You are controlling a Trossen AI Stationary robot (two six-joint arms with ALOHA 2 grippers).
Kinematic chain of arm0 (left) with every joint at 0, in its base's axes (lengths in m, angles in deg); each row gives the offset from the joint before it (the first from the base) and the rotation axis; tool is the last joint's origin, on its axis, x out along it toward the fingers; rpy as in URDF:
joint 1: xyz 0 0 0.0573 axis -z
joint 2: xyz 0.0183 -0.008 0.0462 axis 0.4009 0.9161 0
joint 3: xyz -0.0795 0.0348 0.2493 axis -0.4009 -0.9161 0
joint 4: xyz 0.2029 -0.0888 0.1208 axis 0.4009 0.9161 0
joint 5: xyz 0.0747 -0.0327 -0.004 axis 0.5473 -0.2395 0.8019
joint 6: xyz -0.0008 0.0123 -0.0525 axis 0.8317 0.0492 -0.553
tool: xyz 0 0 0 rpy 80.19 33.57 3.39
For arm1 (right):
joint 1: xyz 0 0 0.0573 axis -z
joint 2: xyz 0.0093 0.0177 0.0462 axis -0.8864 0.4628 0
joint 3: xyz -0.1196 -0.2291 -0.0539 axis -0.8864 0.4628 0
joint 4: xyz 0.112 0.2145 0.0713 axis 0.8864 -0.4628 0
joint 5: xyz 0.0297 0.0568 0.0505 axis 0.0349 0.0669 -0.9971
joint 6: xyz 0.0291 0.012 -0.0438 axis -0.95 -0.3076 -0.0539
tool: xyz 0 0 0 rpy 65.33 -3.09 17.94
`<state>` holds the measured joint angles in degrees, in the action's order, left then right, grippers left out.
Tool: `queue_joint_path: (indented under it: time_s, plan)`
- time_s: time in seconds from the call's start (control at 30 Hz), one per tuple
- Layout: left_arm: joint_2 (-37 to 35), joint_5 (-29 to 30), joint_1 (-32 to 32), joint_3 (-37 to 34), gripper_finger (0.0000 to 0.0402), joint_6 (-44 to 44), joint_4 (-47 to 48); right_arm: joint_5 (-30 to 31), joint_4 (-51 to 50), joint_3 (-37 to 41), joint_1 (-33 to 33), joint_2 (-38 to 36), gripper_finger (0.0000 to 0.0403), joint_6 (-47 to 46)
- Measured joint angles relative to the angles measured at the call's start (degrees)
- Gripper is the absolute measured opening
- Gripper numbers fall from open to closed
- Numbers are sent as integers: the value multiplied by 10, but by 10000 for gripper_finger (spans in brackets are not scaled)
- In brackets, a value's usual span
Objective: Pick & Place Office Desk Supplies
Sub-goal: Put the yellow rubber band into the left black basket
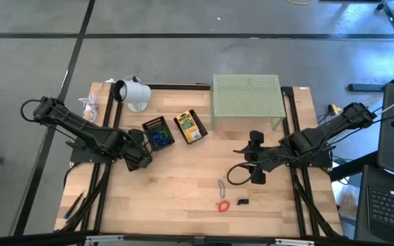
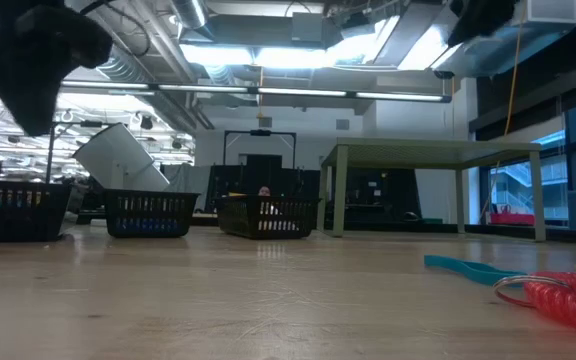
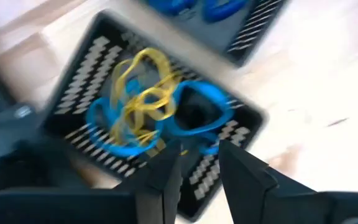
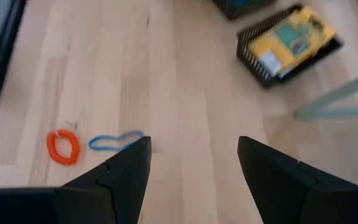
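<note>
Release step: left claw, fingers narrowly parted, hangs over the black tray of rubber bands. Right claw, wide and empty, should next take the blue band at its ten o'clock.

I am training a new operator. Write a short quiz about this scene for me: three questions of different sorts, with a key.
1. True or false: the right pincer holds the red band.
2. What lies in the black tray just ahead of the left pincer? A) binder clips B) blue and yellow rubber bands C) pens
3. Fill in: the yellow packets lie in a tray beside the pale green ____.
Key: 1 false; 2 B; 3 stand.
</note>
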<state>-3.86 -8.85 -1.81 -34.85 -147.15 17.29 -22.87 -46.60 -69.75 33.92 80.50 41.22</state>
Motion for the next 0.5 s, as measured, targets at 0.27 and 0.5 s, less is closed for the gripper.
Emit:
queue_joint_path:
  time_s: [0.27,0.5]
  plan:
    - [0,103,0,0,111,112,-197,-70,27,111,-13,0,245,-112]
    - [0,161,0,0,111,282,-399,-169,210,254,-38,0,245,-120]
